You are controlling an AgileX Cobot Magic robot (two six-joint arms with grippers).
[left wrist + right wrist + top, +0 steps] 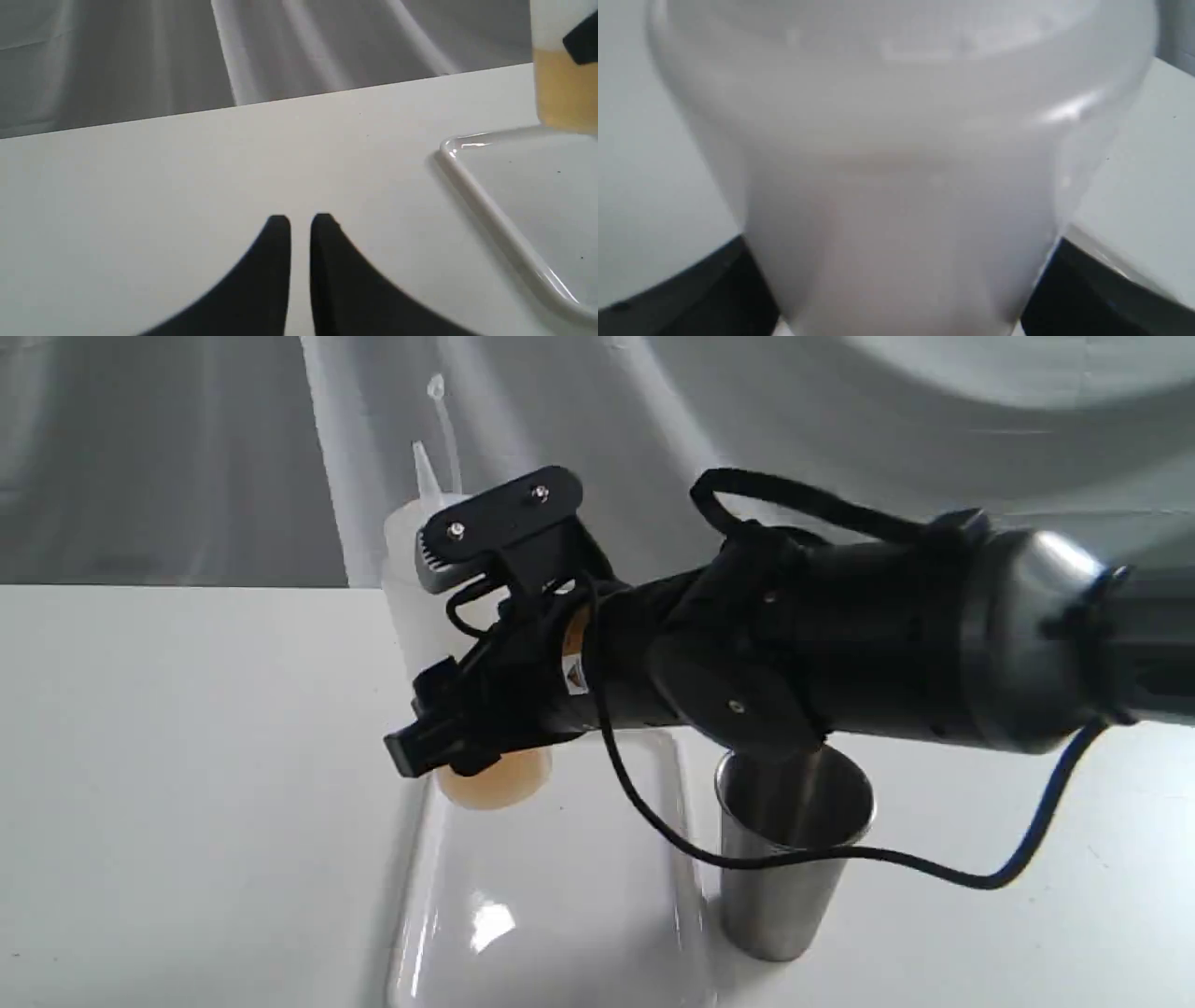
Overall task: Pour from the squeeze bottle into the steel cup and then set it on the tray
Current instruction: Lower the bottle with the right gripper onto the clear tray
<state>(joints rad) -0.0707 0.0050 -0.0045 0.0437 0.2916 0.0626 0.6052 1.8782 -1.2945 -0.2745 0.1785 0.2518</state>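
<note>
nearest your exterior camera is the right arm (pixel 887 644), reaching in from the right and passing above the steel cup (pixel 794 887). the right gripper (pixel 420 653) pinches the squeeze bottle (pixel 411 588), one jaw on each side of the body. the right wrist view confirms this: the whitish bottle wall fills the whole gap between the fingers (pixel 1111 289).

the bottle is upright, nozzle up, with amber liquid pooled at its base. the base is at the far end of the tray (pixel 560 915); you cannot tell whether it touches the tray floor.

the cup stands upright on the table (pixel 187 756), just beside the tray on the right of the exterior view. a black cable (pixel 840 854) loops in front of the cup.

the left gripper (pixel 301 219) is well above bare table, apart from the tray's corner. its jaws are drawn nearly together, with nothing between them.
</note>
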